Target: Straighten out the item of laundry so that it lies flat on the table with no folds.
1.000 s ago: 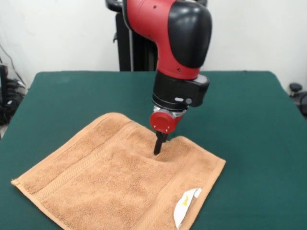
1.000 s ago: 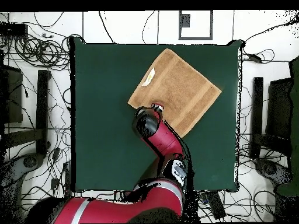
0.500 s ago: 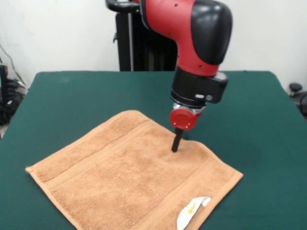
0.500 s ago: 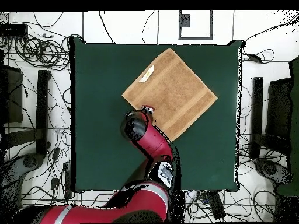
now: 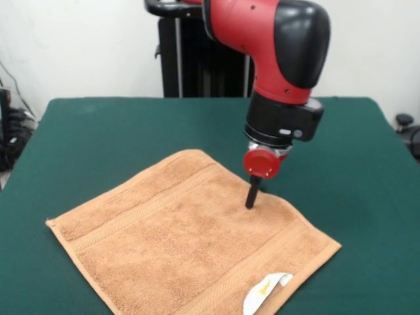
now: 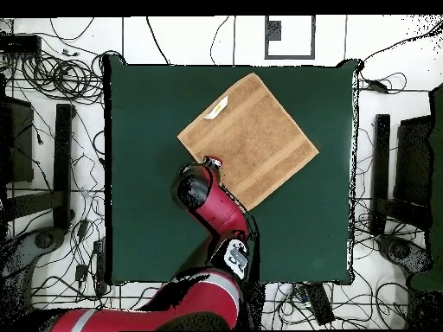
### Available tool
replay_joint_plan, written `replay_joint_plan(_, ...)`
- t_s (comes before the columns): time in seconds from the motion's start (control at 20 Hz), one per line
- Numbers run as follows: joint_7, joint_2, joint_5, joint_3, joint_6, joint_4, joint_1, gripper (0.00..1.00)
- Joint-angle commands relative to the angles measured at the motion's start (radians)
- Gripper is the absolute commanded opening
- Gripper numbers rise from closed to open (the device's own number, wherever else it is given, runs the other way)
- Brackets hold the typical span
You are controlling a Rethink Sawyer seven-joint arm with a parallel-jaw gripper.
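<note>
The table (image 5: 92,131) is dark green, and the towel (image 5: 190,249) lies spread on it, nearly flat. My arm (image 5: 282,59) comes down over the towel's far corner. My claw (image 5: 250,202) presses its tips, closed together, onto the towel there. 1 white label (image 5: 266,292) curls at the towel's near edge.

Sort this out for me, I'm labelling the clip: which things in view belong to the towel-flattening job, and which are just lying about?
Job:
- towel, spread out
- green table under it
- pincer, tips down on the towel near its corner

Lying about:
- cables on the floor round the table
- white label, only a tag on the towel's edge
</note>
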Motion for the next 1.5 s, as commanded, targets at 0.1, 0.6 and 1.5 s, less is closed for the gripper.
replay_joint_plan(0.1, 0.238, 0.088, 0.085, 0.141, 0.088, 0.021, 0.080, 1.00)
replay_joint_plan(0.6, 0.332, 0.073, 0.140, 0.015, 0.255, -0.001, 0.205, 1.00)
replay_joint_plan(1.5, 0.655, 0.227, 0.070, -0.270, 0.572, -0.219, 0.405, 0.00)
